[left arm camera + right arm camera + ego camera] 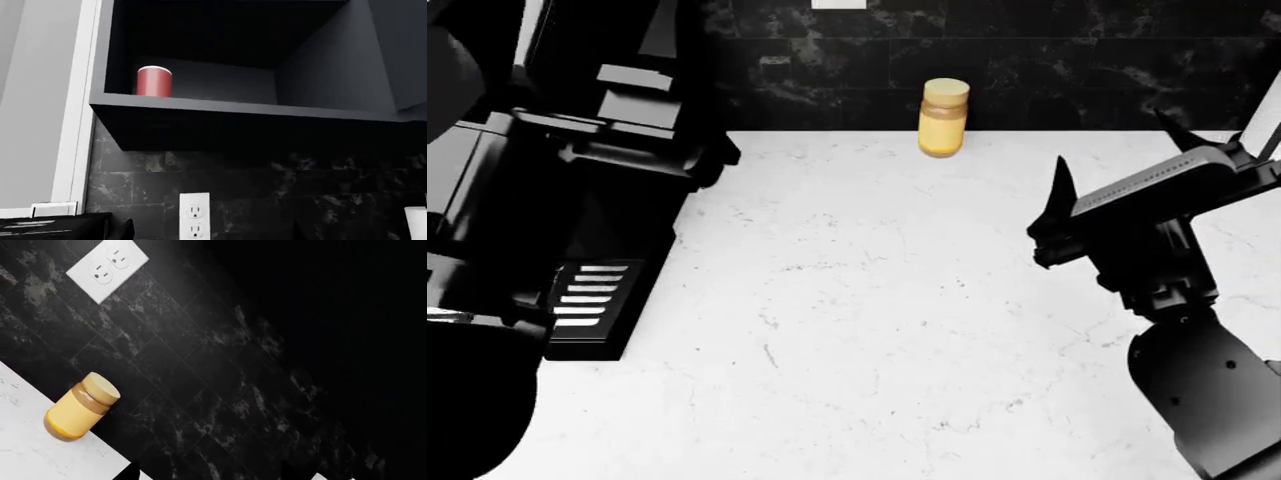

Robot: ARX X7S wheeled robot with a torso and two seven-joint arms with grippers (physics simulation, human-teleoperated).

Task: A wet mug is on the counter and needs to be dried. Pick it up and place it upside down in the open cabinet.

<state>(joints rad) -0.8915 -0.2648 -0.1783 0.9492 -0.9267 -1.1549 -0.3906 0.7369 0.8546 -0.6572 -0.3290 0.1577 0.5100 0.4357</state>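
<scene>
In the left wrist view the red mug (154,81) stands at the left end of the shelf inside the open dark cabinet (253,109). A pale band runs round its top and its handle does not show. My left gripper (212,233) is well below the cabinet and open; only its dark fingertips (127,231) show at the frame's edge, with nothing between them. My right gripper (1114,160) hangs open and empty over the right side of the white counter (868,330). The mug is out of the head view.
A yellow jar with a tan lid (944,118) (80,407) stands on the counter against the black tiled wall. A white outlet (194,215) (107,267) is on that wall. A black appliance (587,290) fills the counter's left side. A white object (415,222) shows at the right.
</scene>
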